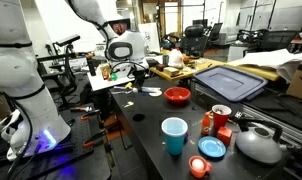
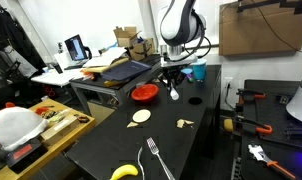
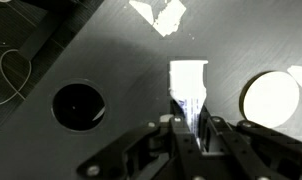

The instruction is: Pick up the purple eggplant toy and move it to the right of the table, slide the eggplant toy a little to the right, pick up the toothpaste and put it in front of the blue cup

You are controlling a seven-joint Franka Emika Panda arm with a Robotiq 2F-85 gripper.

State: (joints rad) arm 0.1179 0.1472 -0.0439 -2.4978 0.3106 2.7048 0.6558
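The toothpaste point(image 3: 188, 85) is in your pincer point(image 3: 188, 128). The two fingers are pressed tight on one end of the white tube, and the rest sticks out over the black worktop point(image 2: 111, 140). I cannot tell if its far tip touches the worktop or hangs just above it. So picking up the toothpaste looks done, or almost done. What is left, I think, is to carry it to the blue cup point(image 1: 174, 135) and lay it down in front of it. The cup stands well apart from your pincer, near the other end of the worktop. I cannot find the eggplant toy in any view, so I cannot say if its two steps are done.

Beside the tube you have a round dark hole point(image 3: 79, 105) in the worktop on one side and a pale round disc point(image 3: 273, 97) on the other. A red bowl point(image 1: 177, 96) sits off to one side, not between you and the cup, so it should not get in your way. Close to the cup are a flat blue dish point(image 1: 212, 148), a small red cup point(image 1: 221, 115) and a grey kettle point(image 1: 259, 145), so the free spot there looks small. A banana point(image 2: 124, 172) and a fork point(image 2: 156, 160) lie far off
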